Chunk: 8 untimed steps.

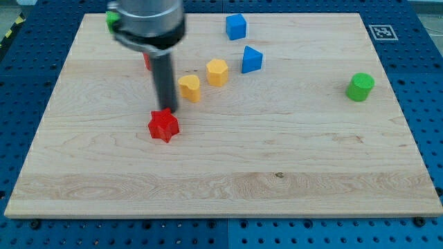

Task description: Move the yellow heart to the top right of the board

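The yellow heart [189,88] lies a little left of the board's middle, in the upper half. My tip [168,110] stands just to its lower left, a small gap away, and right at the top edge of a red star [164,126]. A second yellow block [217,72], which looks hexagonal, sits just up and right of the heart. The arm's body hides part of the board's top left.
A blue cube [236,26] sits near the top edge, with a blue triangle [252,60] below it. A green cylinder [360,87] stands at the right side. A green block [111,19] and a red block [147,61] are partly hidden behind the arm. An ArUco tag [380,31] sits off the top right corner.
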Tool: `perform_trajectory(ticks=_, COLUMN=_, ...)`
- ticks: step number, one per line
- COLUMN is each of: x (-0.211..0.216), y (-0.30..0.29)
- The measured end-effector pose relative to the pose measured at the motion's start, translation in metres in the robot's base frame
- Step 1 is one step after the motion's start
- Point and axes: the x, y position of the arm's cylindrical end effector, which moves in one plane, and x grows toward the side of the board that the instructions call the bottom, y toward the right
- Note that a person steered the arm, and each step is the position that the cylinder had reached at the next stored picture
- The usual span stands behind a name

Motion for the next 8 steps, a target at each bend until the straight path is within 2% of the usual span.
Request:
perform_trajectory(ticks=1, x=-0.034, y=-0.023)
perform_trajectory(ticks=2, x=-0.043, y=0.012)
perform_trajectory(ticks=3, x=-0.024, y=0.078)
perform_trajectory(ticks=5, x=-0.024, y=0.216)
perform_trajectory(ticks=6, x=-0.011, y=0.23)
perform_trajectory(ticks=7, x=0.011, y=0.197)
perform_trajectory(ticks=8, x=0.0, y=0.173)
